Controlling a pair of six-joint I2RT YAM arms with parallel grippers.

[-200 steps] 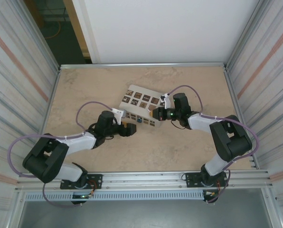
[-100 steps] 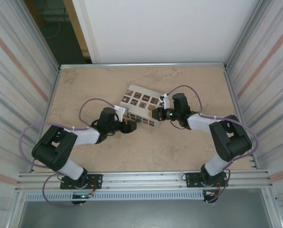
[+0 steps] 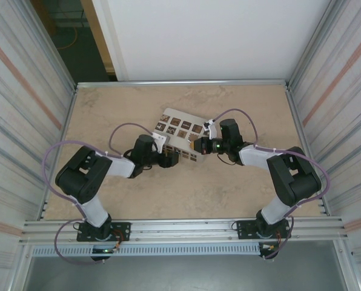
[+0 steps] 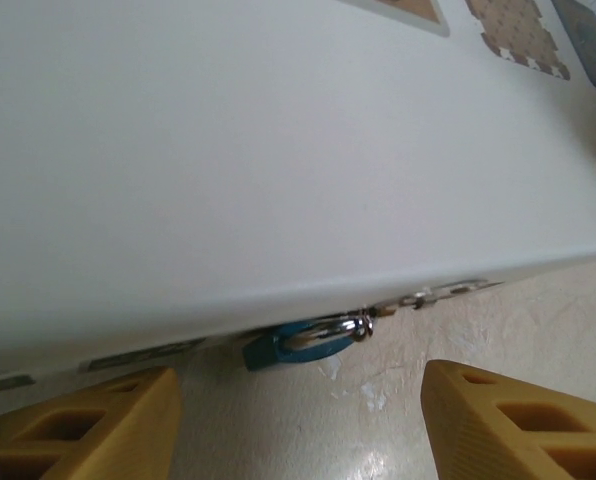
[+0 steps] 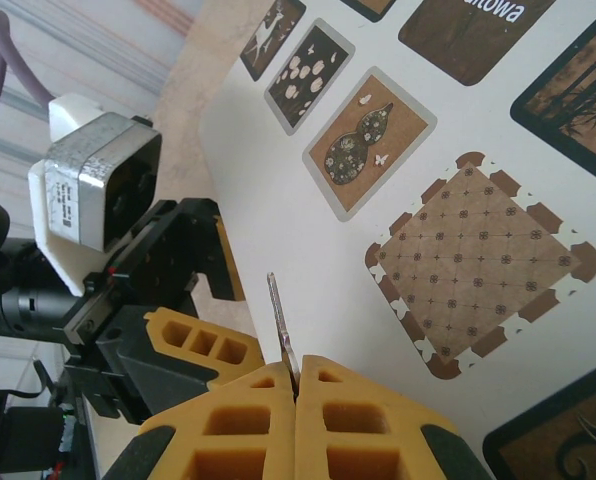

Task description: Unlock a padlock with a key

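Since a moment ago the left arm [image 3: 102,170] has swung its big elbow in toward the middle. The left gripper [image 3: 170,159] has slid closer to the near side of the white box [image 3: 179,128]. The right arm [image 3: 271,160] looks the same as before.

The left gripper's jaws are wide open and hold nothing. In the left wrist view its two yellow fingertips [image 4: 88,425] sit low at each side, with bare bench [image 4: 378,400] between them. Just ahead of them is the padlock [image 4: 266,348]. It is small and blue. It sits right at the bottom edge of the white box, down by the bench. Its shiny metal loop [image 4: 330,331] pokes out to the right.

The right gripper [image 5: 296,385] is at the other end of the box, over the top with the brown pictures [image 5: 363,140]. Its jaws are squeezed tight on the key [image 5: 278,318]. The key is a thin grey strip that sticks out from between the yellow tips. The key and the padlock are apart.
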